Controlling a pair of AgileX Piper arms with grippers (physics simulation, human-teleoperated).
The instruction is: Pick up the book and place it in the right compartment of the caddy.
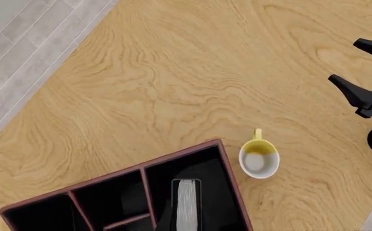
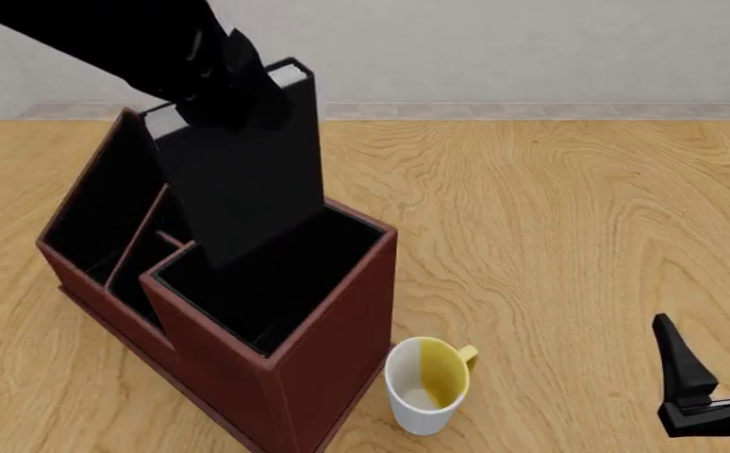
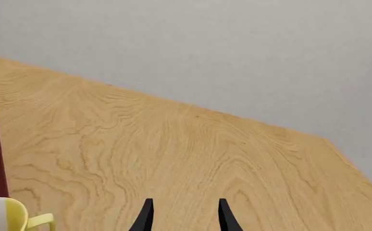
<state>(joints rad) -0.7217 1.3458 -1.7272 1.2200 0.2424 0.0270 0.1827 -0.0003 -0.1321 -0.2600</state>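
Nearest the front camera stands the caddy (image 2: 327,359), its dark red-brown near corner at lower left; its right compartment (image 2: 283,283), the large black-lined square section at the tall end, lies open at the top. Above it, the left gripper (image 2: 214,90) grips the book (image 2: 245,179) by its top edge; the book hangs tilted, with its lower end already inside the right compartment's opening and most of its height still above the rim; in the left wrist view the grey page edge (image 1: 187,204) shows within that section. Just beside the caddy's near corner stands the white-and-yellow mug (image 2: 428,385). Well to the right, the right gripper (image 2: 718,363) hovers low over the table (image 2: 567,217), its fingers spread and holding nothing.

Risks, as judged: the tilt may catch the book's lower corner on a divider or the compartment wall; release at this height would let it drop and lean or jam askew; a sideways push could shift the caddy against the mug.

No brand, label or legible writing appears on any object.
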